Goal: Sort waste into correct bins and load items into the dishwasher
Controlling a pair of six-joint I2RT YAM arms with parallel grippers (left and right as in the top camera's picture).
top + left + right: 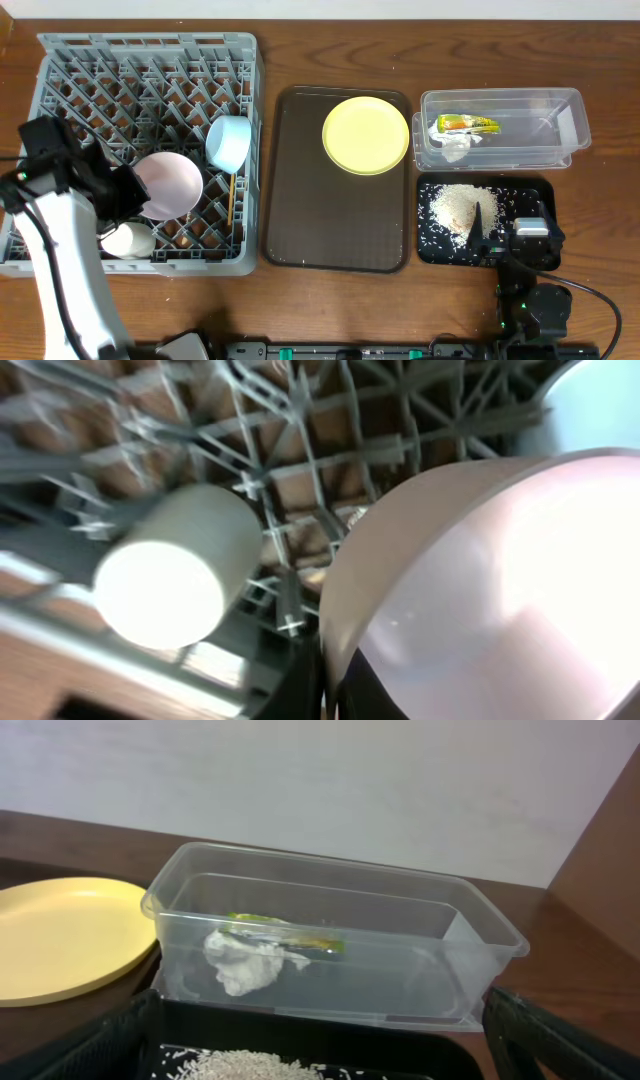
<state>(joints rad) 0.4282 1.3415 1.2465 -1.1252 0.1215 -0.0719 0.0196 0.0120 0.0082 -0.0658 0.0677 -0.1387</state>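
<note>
My left gripper [137, 196] [328, 698] is shut on the rim of the white-pink bowl [172, 182] [500, 580], inside the grey dishwasher rack [60, 75] [300, 440]. The white cup [128, 240] [175, 570], the light blue bowl [228, 142] [600, 400] and the chopsticks [231, 198] are in the rack too. My right gripper [508, 224] [320, 1065] hangs open over the black tray [535, 190] [330, 1035] of crumbs [458, 208] [250, 1067]. The clear tub [530, 105] [400, 890] holds the wrapper [466, 124] [290, 935] and the tissue [455, 147] [240, 965].
The pale yellow plate [365, 135] [60, 935] lies at the far right corner of the dark brown serving tray [320, 210], between the rack and the bins. A pale wall rises behind the clear tub in the right wrist view.
</note>
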